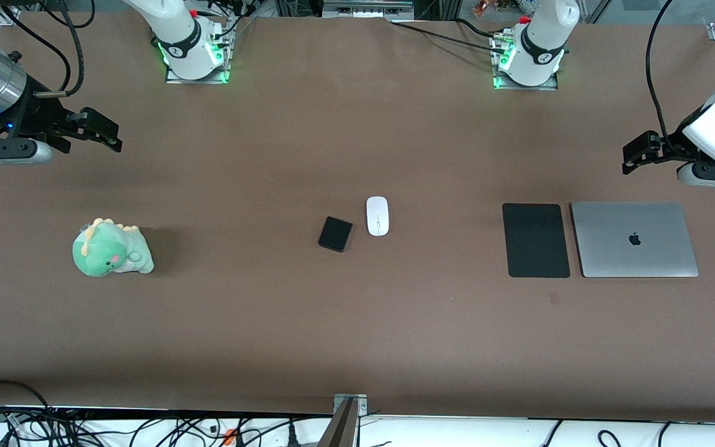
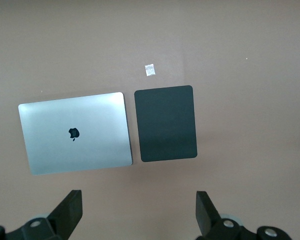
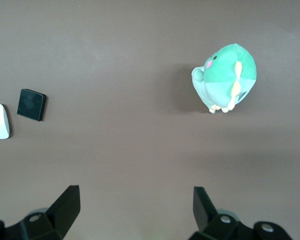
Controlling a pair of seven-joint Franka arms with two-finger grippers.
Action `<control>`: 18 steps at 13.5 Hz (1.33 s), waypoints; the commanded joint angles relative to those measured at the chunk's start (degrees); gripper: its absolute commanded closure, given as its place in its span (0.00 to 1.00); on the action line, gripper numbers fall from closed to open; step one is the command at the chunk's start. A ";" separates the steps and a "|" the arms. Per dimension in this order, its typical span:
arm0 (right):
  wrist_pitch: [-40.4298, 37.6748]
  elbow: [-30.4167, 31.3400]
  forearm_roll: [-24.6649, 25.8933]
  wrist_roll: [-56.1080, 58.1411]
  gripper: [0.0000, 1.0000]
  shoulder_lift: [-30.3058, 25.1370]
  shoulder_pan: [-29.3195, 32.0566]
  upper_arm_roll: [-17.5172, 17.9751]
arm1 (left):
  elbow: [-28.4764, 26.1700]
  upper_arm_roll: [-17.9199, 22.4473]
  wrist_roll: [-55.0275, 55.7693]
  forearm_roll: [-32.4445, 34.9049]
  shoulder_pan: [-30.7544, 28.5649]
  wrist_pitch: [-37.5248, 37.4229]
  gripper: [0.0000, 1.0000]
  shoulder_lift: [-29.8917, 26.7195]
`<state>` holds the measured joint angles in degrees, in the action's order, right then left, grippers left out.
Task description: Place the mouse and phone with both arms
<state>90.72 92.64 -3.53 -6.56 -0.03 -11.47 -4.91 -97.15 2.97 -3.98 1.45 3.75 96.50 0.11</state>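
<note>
Nothing picked yet, task looks to be at the start. Mouse (image 1: 377,216) and phone (image 1: 336,234) both lie flat mid-bench, just beside each other, not touching; phone is a bit nearer the front camera and toward the right arm's end.

Left end effector (image 1: 634,152) is up in the air over bare bench near the left arm's end, fingers spread, nothing in them. Its wrist view looks down on the mouse pad (image 1: 535,240) and closed laptop (image 1: 634,239) (side by side, thin gap).

Right end effector (image 1: 98,128) is up over bare bench at the right arm's end, fingers spread, empty. The green plush dinosaur (image 1: 112,249) sits nearer the front camera than it.

Both arms are well apart from mouse and phone. Still to do, as I read it: reach in, grasp one item per arm, set each down. My guess is the mouse goes to the pad; the phone's target is unclear.
</note>
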 commanded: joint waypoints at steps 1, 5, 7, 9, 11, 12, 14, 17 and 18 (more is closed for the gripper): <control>0.42 1.05 -0.07 0.23 0.00 -1.55 0.22 0.07 | 1.35 0.10 0.03 -1.01 0.03 -1.31 0.00 0.59; 0.59 1.23 -0.42 0.59 0.00 -1.73 0.22 -0.46 | 1.35 0.10 -0.06 -1.19 -0.06 -1.31 0.00 0.68; 0.94 1.32 -0.33 0.59 0.00 -1.73 0.22 -0.28 | 1.35 0.10 -0.24 -1.10 -0.06 -1.83 0.00 0.68; 1.73 1.40 -0.33 0.59 0.00 -1.56 0.22 -0.28 | 1.35 0.10 -0.32 -1.36 -0.06 -2.89 0.00 0.68; 2.96 1.41 -0.25 0.67 0.00 -1.29 0.22 -0.28 | 1.27 0.01 -0.41 -1.72 0.12 -4.99 0.00 0.77; 3.05 1.41 -0.25 0.67 0.00 -1.03 0.22 -0.28 | 1.09 -1.03 -0.59 -1.89 0.12 -6.92 0.00 0.85; 2.97 1.49 -0.25 0.59 0.00 -0.94 0.22 -0.28 | 0.83 -3.40 -0.33 -1.89 0.21 -9.04 0.00 0.86; 4.28 1.49 -0.16 0.59 0.00 -0.68 0.22 -0.37 | -0.05 -8.40 0.64 -4.51 0.29 -8.61 0.00 3.12; 4.29 1.49 -0.16 0.67 0.00 -0.68 0.22 -0.37 | 0.12 -9.81 2.64 -5.40 0.29 -6.34 0.00 4.53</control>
<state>94.03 93.30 -3.56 -6.49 -0.23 -11.47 -5.35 -97.64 -4.29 -3.41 -1.65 4.01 88.32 1.86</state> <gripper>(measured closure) 0.000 0.000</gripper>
